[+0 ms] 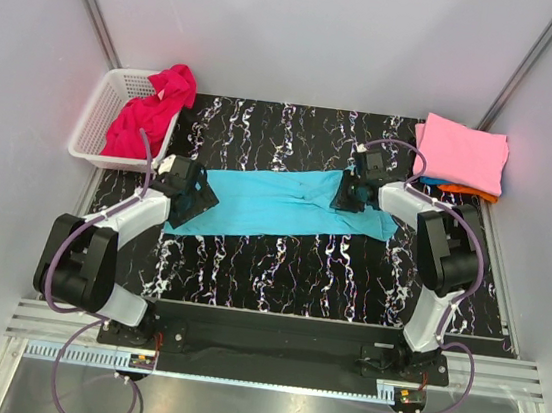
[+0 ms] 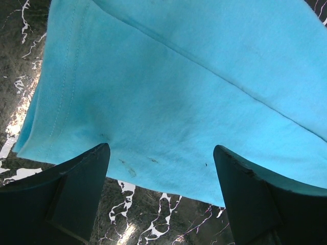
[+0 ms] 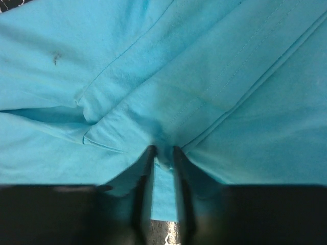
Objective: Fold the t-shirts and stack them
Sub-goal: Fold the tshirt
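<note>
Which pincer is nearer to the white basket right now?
Left. The left pincer hovers open over the turquoise shirt at its end closest to the basket. The right pincer grips the shirt's opposite end, over by the pink stack.

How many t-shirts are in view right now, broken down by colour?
Turquoise t-shirt, spread on the table: 1
Magenta-red t-shirt, heaped in the white basket: 1 visible
Pink t-shirt, folded, far right: 1
Blue t-shirt, edge showing beneath the pink: 1
Orange t-shirt, edge showing beneath the pink: 1
Total: 5
</note>
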Robot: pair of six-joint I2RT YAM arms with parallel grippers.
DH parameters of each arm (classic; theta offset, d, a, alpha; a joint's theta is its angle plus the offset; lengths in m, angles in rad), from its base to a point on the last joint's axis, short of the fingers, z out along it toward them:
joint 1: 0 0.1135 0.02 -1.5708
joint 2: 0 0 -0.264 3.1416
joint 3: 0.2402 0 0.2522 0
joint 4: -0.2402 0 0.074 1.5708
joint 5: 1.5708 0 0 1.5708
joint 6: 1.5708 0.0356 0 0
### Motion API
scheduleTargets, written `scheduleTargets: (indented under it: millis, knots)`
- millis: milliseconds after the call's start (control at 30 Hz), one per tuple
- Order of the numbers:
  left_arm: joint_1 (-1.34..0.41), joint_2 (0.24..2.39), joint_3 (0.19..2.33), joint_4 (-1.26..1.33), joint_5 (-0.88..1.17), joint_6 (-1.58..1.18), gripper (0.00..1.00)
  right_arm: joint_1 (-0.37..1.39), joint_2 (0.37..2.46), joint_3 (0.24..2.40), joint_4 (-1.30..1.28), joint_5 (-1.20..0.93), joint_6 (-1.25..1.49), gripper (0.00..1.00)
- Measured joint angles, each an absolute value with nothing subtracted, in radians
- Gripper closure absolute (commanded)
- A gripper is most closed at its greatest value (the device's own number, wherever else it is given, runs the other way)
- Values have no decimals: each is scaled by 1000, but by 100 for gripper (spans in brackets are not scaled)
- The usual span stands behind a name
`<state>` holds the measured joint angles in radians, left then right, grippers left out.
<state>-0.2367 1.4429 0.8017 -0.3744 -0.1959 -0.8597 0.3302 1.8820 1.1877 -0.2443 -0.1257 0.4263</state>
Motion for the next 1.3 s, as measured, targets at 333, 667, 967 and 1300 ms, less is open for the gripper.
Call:
scheduleTargets:
  millis: [333,667,967,1300]
  knots:
    - [-237,1443,802,-384,-203,-853,12,330,1882,1219,-259,-144,434,100]
    - [-237,1443,802,-398,-210,-846,12,330,1919,1349,-257,-181,426,100]
    - [-237,1443,820,-414,-210,-834,13,330,2126,1539,-251,-262,381,100]
    - [-237,1444,836,-417,-210,-833,13,330,2226,1667,-260,-362,287,49]
